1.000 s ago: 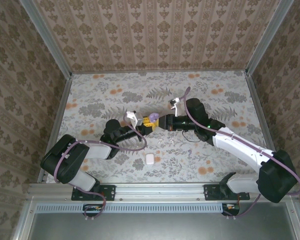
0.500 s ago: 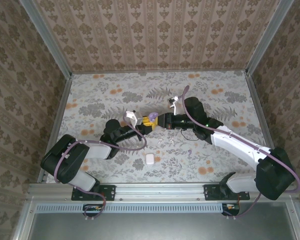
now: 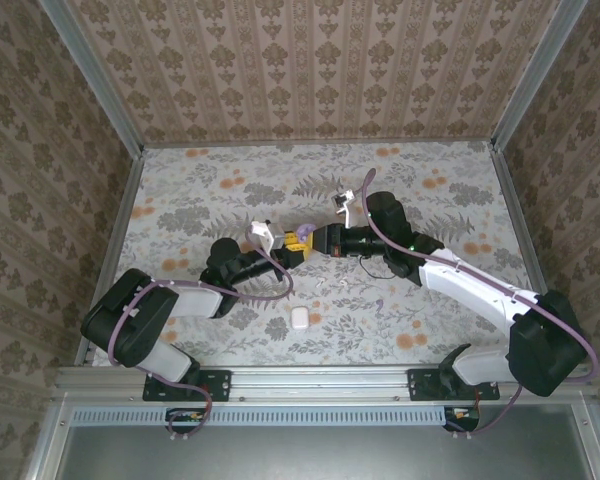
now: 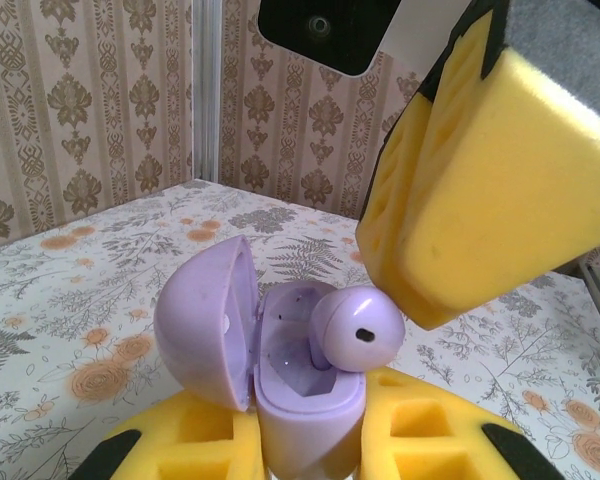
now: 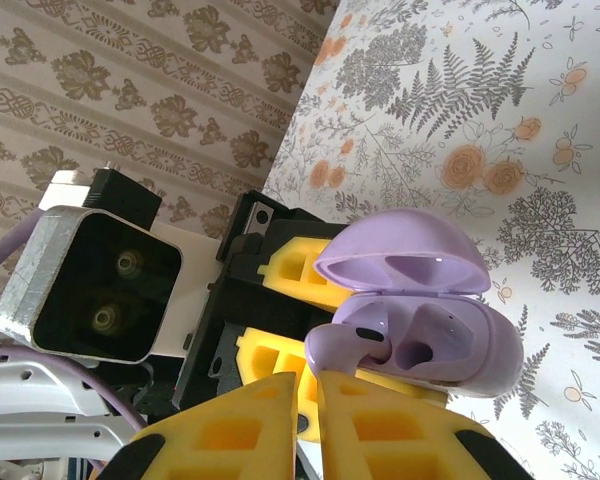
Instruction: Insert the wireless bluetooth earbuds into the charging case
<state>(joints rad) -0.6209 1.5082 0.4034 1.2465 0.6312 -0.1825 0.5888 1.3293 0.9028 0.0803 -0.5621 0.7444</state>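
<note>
My left gripper (image 4: 305,440) is shut on a purple charging case (image 4: 300,400), held upright above the table with its hinged lid (image 4: 205,320) swung open. A purple earbud (image 4: 358,328) sits partly in the case's right socket, its round head sticking out. My right gripper (image 5: 310,385) is shut, a thin gap between its yellow pads, and its tips touch the earbud (image 5: 355,335) at the case (image 5: 450,340). From above, the left gripper (image 3: 298,243) and the right gripper (image 3: 318,240) meet mid-table.
A small white case (image 3: 298,318) lies shut on the floral table near the front. Two tiny white earbuds (image 3: 325,284) (image 3: 342,283) lie just beyond it, below the grippers. Patterned walls and metal rails (image 3: 120,220) enclose the table.
The right arm has edged left toward the left gripper, bringing its tips against the earbud. The left arm and the case have stayed put.
</note>
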